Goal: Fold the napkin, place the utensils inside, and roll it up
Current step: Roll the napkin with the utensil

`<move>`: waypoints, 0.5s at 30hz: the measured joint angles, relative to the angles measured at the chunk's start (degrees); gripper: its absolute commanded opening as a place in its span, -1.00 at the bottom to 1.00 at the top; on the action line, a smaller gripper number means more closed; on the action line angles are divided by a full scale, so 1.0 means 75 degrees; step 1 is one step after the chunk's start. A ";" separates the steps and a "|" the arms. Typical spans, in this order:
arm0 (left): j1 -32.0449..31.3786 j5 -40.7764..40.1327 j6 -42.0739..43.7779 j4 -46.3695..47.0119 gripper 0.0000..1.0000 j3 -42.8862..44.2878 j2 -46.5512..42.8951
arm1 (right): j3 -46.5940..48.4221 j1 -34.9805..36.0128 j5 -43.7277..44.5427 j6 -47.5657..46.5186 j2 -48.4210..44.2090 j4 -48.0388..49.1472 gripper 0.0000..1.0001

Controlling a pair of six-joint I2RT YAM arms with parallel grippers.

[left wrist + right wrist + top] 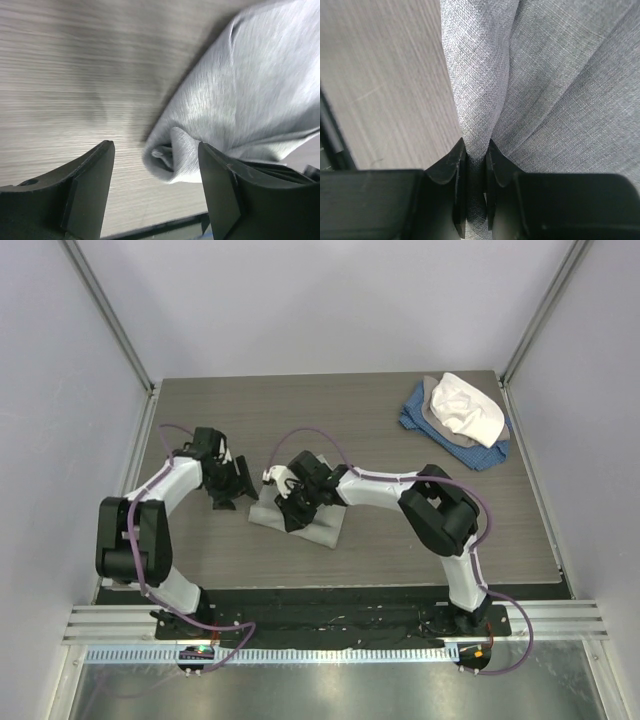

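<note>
The light grey napkin (318, 528) lies bunched and partly rolled at the table's middle. My right gripper (293, 506) is over its left part and is shut on a raised fold of the cloth, seen pinched between the jaws in the right wrist view (476, 150), with the napkin (560, 90) spreading beyond. My left gripper (240, 485) is open just left of the napkin. In the left wrist view the napkin's rolled end (172, 155) lies between the open fingers (156, 167), nearer the right one. No spoon shows in any view.
A heap of blue, grey and white cloths (460, 415) lies at the back right corner of the wooden table (204, 381). Grey walls stand on the left, right and back. A black strip (330, 595) edges the table's near side.
</note>
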 measured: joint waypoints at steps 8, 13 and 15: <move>0.0119 -0.0356 -0.0734 0.1268 0.37 -0.1480 -0.1903 | 0.0064 -0.0743 -0.2154 0.0562 0.0463 0.0099 -0.63; 0.0119 0.0169 -0.1236 0.2582 0.28 -0.2725 -0.2672 | 0.0501 -0.0991 -0.2943 0.0702 0.0912 -0.0259 -0.63; 0.0114 0.0388 -0.1355 0.2975 0.23 -0.2946 -0.2684 | 0.0676 -0.1049 -0.3142 0.0714 0.1052 -0.0449 -0.63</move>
